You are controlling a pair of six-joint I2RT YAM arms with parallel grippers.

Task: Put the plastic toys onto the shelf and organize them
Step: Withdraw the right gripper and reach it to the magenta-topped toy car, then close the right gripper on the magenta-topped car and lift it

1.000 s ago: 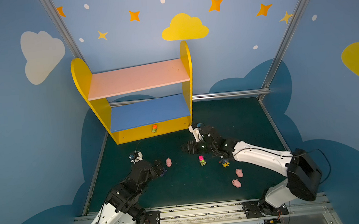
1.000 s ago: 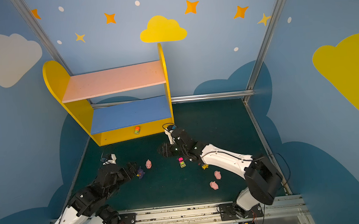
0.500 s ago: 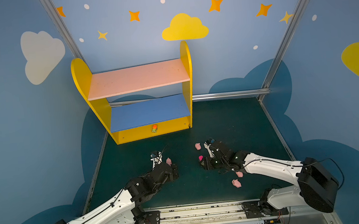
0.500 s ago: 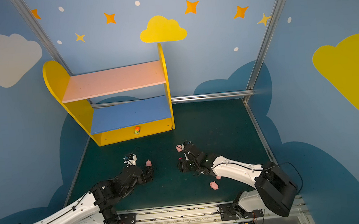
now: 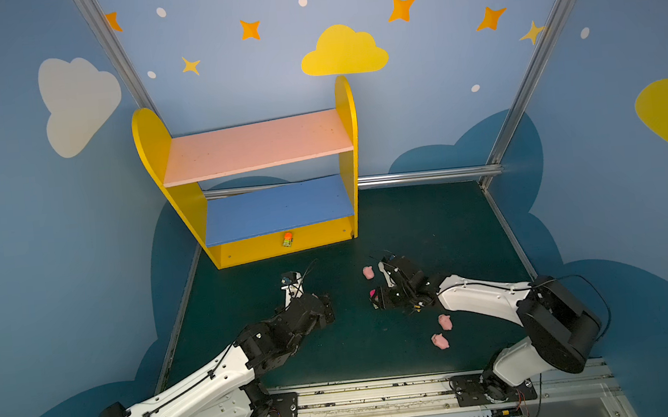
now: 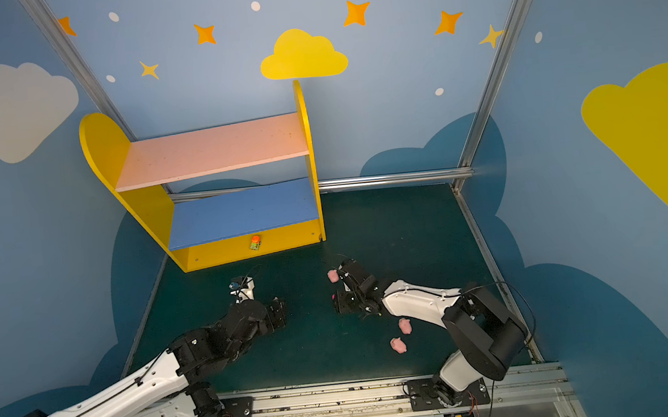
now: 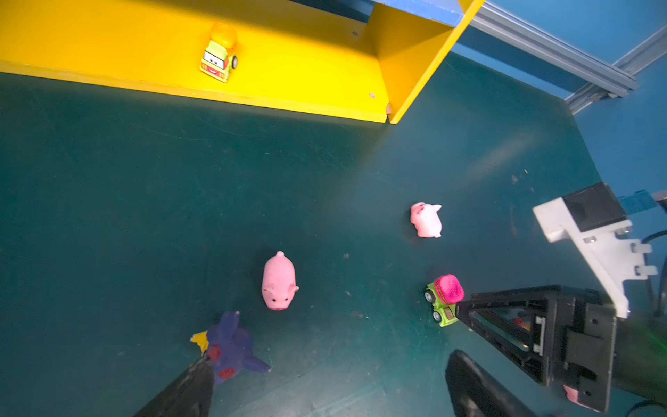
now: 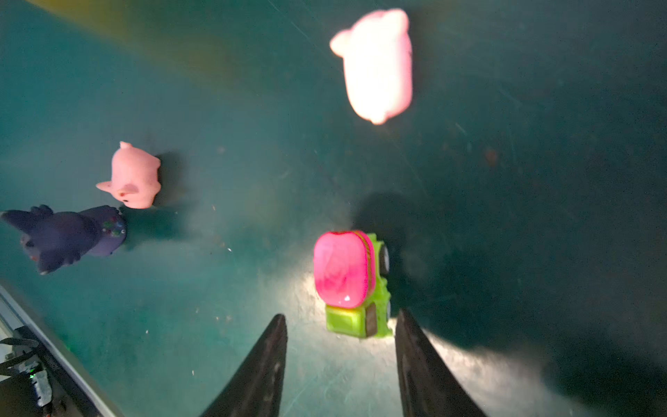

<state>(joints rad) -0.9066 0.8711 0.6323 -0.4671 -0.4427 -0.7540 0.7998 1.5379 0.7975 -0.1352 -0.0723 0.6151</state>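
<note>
Both arms have moved since a second ago. The right gripper (image 8: 341,316) was up by the shelf's right foot and is now down at the pink-topped car (image 8: 350,281). That car sits on the green floor (image 5: 430,225), well in front of the shelf, with a pig (image 8: 375,65) just past it. The jaws are part open with the car's rear end between the tips, not clamped yet.

The left gripper (image 7: 330,361) is spread wide, one finger above the purple hooded figurine (image 7: 231,346). The orange-topped car (image 5: 287,239) is already parked on the shelf's yellow base.

The pink-topped car looks like light, hard plastic on free wheels, so it'll probably roll away if nudged. The flat green sides look like the best place to pinch it, not the glossy dome.
</note>
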